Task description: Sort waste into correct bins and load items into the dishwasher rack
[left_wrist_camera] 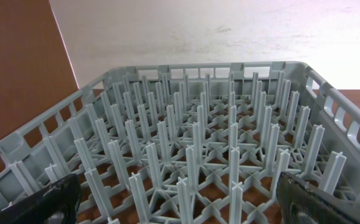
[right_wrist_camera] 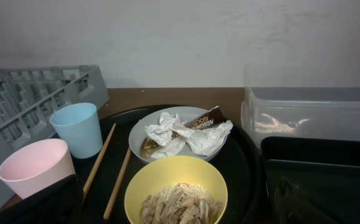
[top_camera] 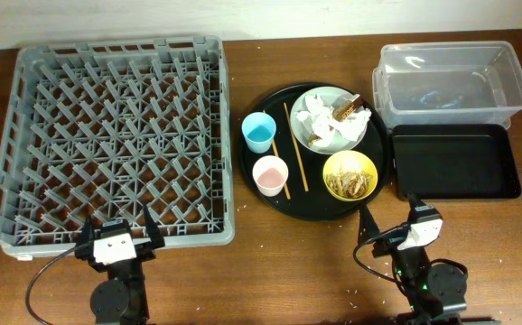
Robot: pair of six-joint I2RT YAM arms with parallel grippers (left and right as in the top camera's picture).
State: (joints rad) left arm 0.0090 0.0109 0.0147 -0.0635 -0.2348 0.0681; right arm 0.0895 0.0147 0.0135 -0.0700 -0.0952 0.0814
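The grey dishwasher rack (top_camera: 116,135) fills the left of the table and holds nothing; it also fills the left wrist view (left_wrist_camera: 192,124). A round black serving tray (top_camera: 383,158) carries a white plate (top_camera: 308,135) with crumpled napkins (top_camera: 329,122) and a brown wrapper (top_camera: 347,110). It also carries a yellow bowl (top_camera: 349,174) of tan food scraps (right_wrist_camera: 177,202), a blue cup (top_camera: 259,133), a pink cup (top_camera: 270,174) and two chopsticks (top_camera: 295,144). My left gripper (top_camera: 121,230) is open at the rack's near edge. My right gripper (top_camera: 392,215) is open just short of the yellow bowl (right_wrist_camera: 175,168).
A clear plastic tub (top_camera: 451,81) stands at the back right, with a shallow black rectangular tray (top_camera: 455,161) in front of it. Both hold nothing that I can make out. Bare brown table lies along the front edge between the arms.
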